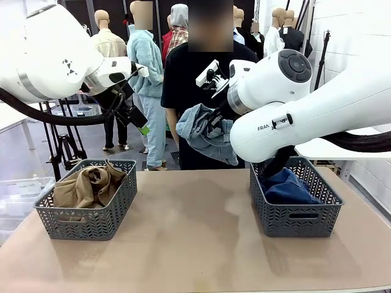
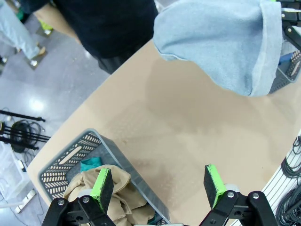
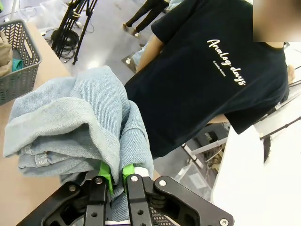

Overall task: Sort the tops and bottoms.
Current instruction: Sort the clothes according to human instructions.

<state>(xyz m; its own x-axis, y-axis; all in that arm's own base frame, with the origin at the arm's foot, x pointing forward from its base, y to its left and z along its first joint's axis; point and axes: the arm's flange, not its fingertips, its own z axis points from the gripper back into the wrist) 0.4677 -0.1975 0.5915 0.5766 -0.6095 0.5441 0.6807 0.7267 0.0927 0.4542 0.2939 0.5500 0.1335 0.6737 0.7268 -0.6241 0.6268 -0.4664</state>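
Above table (image 1: pixel 195 244), right tool (image 3: pixel 117 176) pinches pale denim (image 3: pixel 75 117) (folded).

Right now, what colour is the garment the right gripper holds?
Pale washed-blue denim garment, clearest in the right wrist view.

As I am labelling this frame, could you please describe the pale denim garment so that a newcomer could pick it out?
Find the right-hand basket holding dark blue denim. Above its left edge the right gripper, shut, dangles the pale washed denim garment in the air. It alone hangs free; the other clothes lie in baskets.
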